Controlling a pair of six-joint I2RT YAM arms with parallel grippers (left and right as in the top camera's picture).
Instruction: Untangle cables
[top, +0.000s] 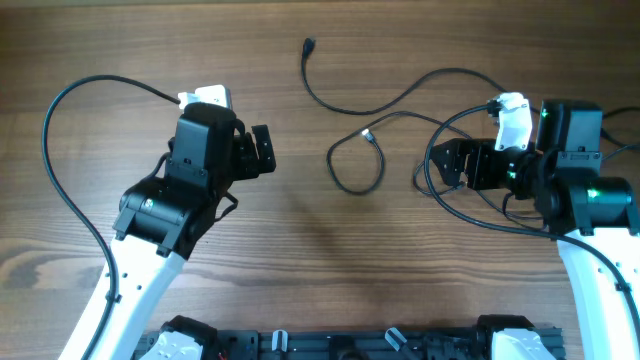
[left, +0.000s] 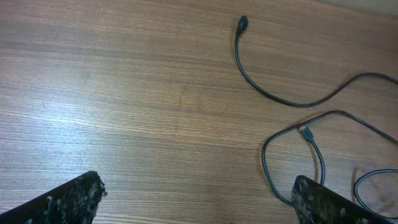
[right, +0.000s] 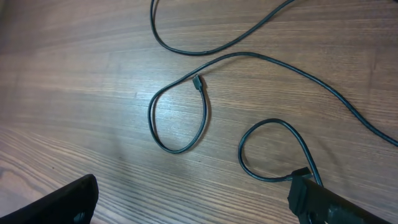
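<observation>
I've got both claws wide and empty, the left gripper (top: 263, 152) over bare wooden table (top: 300, 250), the right gripper (top: 443, 162) beside the looped cables (right: 198, 82).

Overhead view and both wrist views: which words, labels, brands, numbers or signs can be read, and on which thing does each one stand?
None: no readable text appears in any view.
The cables and the table carry no print.
The left arm and the right arm show no legible label; the green glow on the right arm is only a light, not a sign.
</observation>
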